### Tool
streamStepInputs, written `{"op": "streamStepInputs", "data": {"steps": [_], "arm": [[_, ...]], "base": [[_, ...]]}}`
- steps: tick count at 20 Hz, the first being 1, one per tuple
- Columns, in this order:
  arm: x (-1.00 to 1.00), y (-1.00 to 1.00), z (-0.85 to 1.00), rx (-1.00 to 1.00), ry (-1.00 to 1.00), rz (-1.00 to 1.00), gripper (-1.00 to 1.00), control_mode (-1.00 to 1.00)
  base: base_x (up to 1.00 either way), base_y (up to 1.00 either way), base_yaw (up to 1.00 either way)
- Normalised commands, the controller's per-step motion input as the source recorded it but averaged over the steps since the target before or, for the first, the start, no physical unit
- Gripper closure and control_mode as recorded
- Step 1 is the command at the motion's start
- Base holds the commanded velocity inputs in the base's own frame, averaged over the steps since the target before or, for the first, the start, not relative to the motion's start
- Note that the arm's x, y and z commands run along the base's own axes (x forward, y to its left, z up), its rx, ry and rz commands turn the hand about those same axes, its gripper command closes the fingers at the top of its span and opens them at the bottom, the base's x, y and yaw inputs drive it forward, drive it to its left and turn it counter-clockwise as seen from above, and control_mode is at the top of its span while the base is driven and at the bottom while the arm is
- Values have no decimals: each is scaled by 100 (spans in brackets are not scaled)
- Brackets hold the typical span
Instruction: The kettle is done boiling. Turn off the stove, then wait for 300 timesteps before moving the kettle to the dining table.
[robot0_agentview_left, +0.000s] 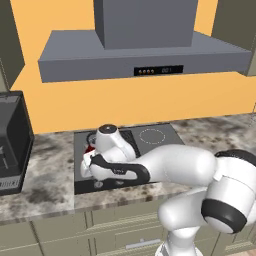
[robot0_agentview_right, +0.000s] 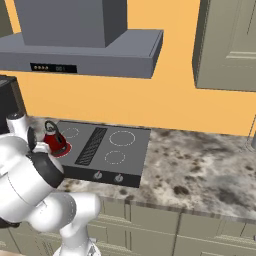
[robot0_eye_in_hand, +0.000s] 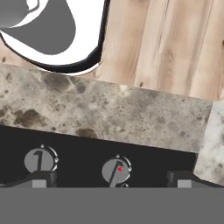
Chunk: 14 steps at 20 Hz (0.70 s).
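Note:
The red kettle (robot0_agentview_right: 55, 142) with its black handle stands on the left front burner of the dark stove (robot0_agentview_right: 117, 147); in the left base view a sliver of the kettle (robot0_agentview_left: 90, 148) shows behind my arm. My gripper (robot0_eye_in_hand: 111, 183) is open and hangs just over the stove's front strip, looking straight down. A round knob with a red mark (robot0_eye_in_hand: 116, 169) lies between its fingertips (robot0_eye_in_hand: 41, 179), untouched. A second knob (robot0_eye_in_hand: 40, 159) sits by the left fingertip. The dining table is out of view.
A grey range hood (robot0_agentview_left: 145, 55) hangs over the stove. A black appliance (robot0_agentview_left: 10, 140) stands on the counter to the left. Speckled counter (robot0_agentview_right: 200, 165) stretches right, under a wall cabinet (robot0_agentview_right: 230, 45). Wooden floor (robot0_eye_in_hand: 166, 43) lies beyond the counter edge (robot0_eye_in_hand: 109, 113).

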Motion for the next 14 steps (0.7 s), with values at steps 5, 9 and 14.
{"op": "streamStepInputs", "data": {"steps": [5, 9, 14], "arm": [[1, 4, -15, 0, 0, -11, -100, -100], [18, 0, -14, 0, 1, -5, -100, -100], [21, 0, -18, 0, 0, -2, -100, -100]], "base": [[0, 0, 0], [0, 0, 0], [0, 0, 0]]}}
